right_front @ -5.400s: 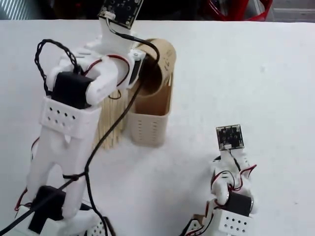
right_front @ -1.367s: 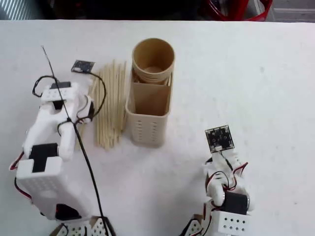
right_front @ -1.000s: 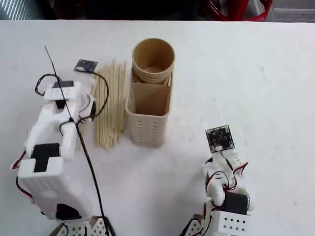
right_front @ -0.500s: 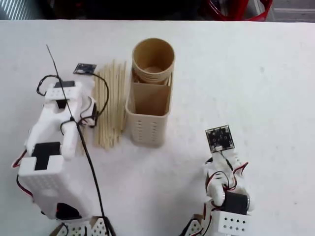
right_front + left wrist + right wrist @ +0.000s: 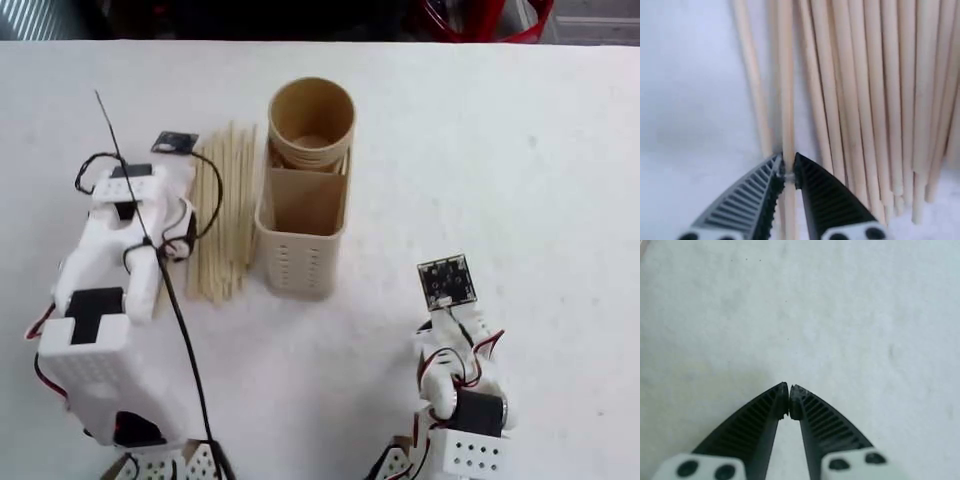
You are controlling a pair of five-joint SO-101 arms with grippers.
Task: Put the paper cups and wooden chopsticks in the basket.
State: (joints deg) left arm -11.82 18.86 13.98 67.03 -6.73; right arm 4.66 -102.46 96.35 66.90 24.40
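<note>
Several wooden chopsticks lie side by side on the white table, just left of the beige basket. Stacked paper cups stand upright in the basket's far compartment; the near compartment looks empty. My left arm is low over the left edge of the pile. My left gripper is shut on one chopstick at the pile's edge, and the other chopsticks lie beside it. My right gripper is shut with nothing in it, over bare table.
The right arm sits folded at the table's near right, well away from the basket. A black cable runs along the left arm. Dark clutter and something red lie beyond the table's far edge.
The left arm has left the basket, where the cups now stand, and come down on the chopsticks' left side. Over the last second it barely shifted. The right arm stayed still.
</note>
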